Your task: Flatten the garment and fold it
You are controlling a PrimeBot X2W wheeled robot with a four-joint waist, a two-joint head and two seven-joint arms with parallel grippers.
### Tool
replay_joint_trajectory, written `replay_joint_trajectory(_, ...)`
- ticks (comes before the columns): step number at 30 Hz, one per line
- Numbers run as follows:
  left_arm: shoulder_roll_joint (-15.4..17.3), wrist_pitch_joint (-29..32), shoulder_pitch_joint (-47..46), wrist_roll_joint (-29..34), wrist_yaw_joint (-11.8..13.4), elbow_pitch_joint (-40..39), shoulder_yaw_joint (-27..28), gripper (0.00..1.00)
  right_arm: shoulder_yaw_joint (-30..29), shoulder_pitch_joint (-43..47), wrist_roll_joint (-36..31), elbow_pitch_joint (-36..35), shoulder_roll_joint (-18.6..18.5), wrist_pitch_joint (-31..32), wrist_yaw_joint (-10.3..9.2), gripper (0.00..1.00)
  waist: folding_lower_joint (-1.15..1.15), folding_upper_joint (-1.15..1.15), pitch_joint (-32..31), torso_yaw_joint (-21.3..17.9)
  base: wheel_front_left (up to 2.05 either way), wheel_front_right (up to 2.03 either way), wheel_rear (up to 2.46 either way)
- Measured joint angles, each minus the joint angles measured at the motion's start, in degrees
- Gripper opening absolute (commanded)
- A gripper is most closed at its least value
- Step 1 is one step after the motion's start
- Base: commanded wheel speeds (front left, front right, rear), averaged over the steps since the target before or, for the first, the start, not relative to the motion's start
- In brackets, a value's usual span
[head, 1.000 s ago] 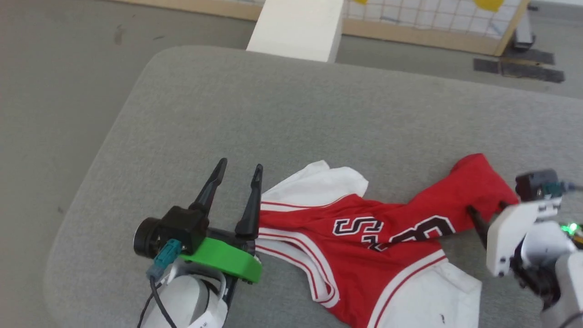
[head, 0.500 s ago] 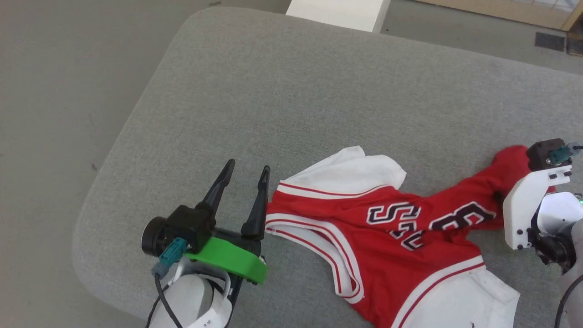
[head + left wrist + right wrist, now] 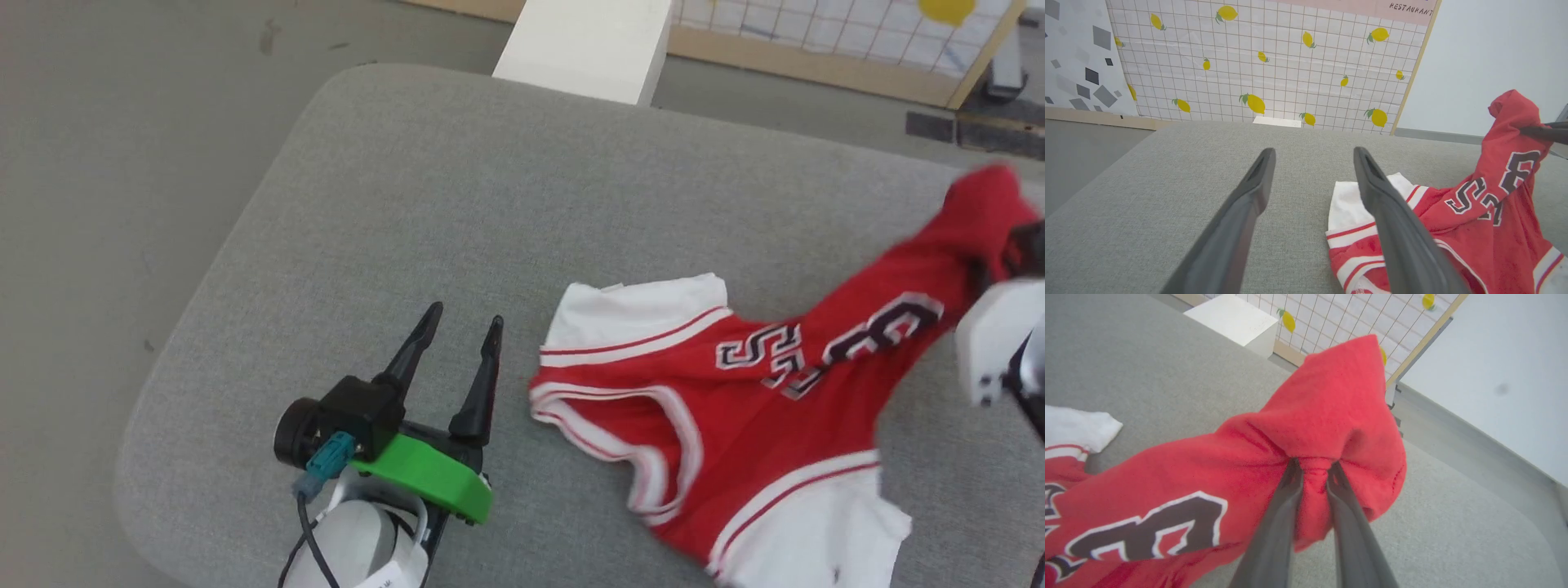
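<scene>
Lying crumpled on the grey padded surface (image 3: 457, 188), the shirt (image 3: 735, 416) is found in the right half of the head view. Its red body is creased, and the black, white-outlined print is turned upward and partly hidden by folds. One white sleeve is laid flat at the far side of the shirt, and a second white sleeve is seen at the lower edge of the head view. The striped neck opening is turned toward the left gripper (image 3: 466, 314).

One red end of the shirt is raised off the surface at the right. In the right wrist view, a bunched fold of that red cloth is pinched between the nearly closed fingers of the right gripper (image 3: 1314, 465), and loose cloth is draped over and around the fingertips. In the left wrist view, the raised end is shown standing above the rest of the shirt, with a dark finger (image 3: 1543, 132) laid across it.

The fingers of the left gripper are spread wide, and nothing is held between them. It is positioned just left of the shirt, apart from it. It is not touching the surface.

A white block (image 3: 584, 37) and a lemon-patterned panel (image 3: 1274, 61) are located beyond the far edge of the surface.
</scene>
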Motion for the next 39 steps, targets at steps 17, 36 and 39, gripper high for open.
replay_joint_trajectory(17, -0.1, 0.0, -2.9, -5.5, 1.3, -2.4, -3.6, 1.00, 17.1, -30.5, -5.6, 24.9, -6.4, -12.9, 0.00, 0.35, 0.00, 0.00, 6.6, 3.3, 0.00, 0.00, 0.00)
replay_joint_trajectory(36, -0.1, 0.0, -3.1, -6.0, 1.7, -0.5, -1.5, 1.00, 15.5, -28.6, 5.5, 37.7, 0.7, -29.1, 0.00, 1.00, -0.01, 0.00, 3.6, 0.4, 0.00, 0.00, 0.00)
replay_joint_trajectory(39, -0.1, 0.0, -2.7, -6.2, 1.7, -0.2, -1.0, 1.00, 14.6, -25.0, 8.7, 34.4, 1.1, -32.9, 0.00, 1.00, -0.01, 0.00, 1.9, -1.2, 0.00, 0.00, 0.00)
